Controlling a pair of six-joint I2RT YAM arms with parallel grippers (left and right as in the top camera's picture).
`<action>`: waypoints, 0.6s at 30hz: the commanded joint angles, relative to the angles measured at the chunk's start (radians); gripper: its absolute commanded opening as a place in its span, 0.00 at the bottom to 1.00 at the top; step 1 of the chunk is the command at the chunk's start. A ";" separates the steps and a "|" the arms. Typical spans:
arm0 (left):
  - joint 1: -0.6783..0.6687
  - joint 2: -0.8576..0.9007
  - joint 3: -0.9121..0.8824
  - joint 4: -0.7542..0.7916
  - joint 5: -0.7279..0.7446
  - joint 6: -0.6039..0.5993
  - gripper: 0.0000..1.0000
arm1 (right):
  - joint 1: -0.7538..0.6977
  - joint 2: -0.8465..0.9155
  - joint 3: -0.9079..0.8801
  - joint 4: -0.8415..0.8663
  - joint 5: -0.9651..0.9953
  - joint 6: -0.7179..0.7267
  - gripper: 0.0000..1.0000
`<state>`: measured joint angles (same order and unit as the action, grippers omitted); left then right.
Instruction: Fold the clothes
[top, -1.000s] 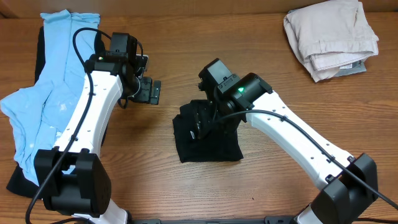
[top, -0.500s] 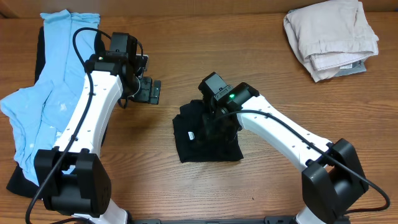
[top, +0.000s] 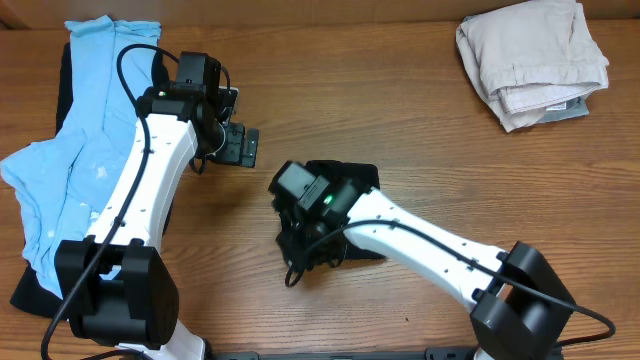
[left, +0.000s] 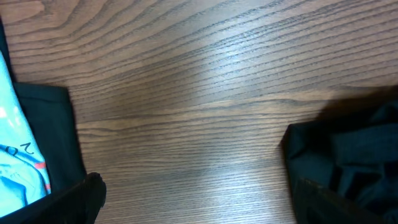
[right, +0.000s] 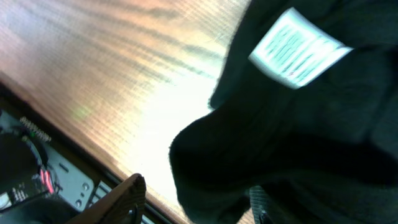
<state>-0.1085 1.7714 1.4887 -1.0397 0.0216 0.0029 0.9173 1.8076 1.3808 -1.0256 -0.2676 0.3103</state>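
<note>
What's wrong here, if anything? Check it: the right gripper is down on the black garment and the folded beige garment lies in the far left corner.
The corner is wrong: the overhead view shows the folded beige garment in the far right corner, not the left. The right gripper is down on the black garment.

Right hand (top: 303, 243) leftward across black garment (top: 352, 172)

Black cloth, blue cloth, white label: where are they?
black cloth (top: 352, 176), overhead view, its top edge
blue cloth (top: 70, 150), overhead view, its middle
white label (right: 298, 46), right wrist view, its middle
</note>
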 joint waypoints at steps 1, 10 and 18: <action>0.005 0.007 0.019 0.005 -0.006 -0.002 1.00 | -0.015 -0.012 0.015 -0.001 -0.003 -0.003 0.59; 0.005 0.007 0.019 0.003 -0.006 -0.002 1.00 | -0.190 -0.042 0.123 -0.022 0.049 -0.024 0.59; 0.005 0.007 0.019 0.008 -0.006 -0.002 1.00 | -0.279 -0.029 0.143 -0.005 0.058 -0.053 0.57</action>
<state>-0.1085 1.7714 1.4887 -1.0389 0.0212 0.0029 0.6418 1.7962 1.5032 -1.0328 -0.2234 0.2764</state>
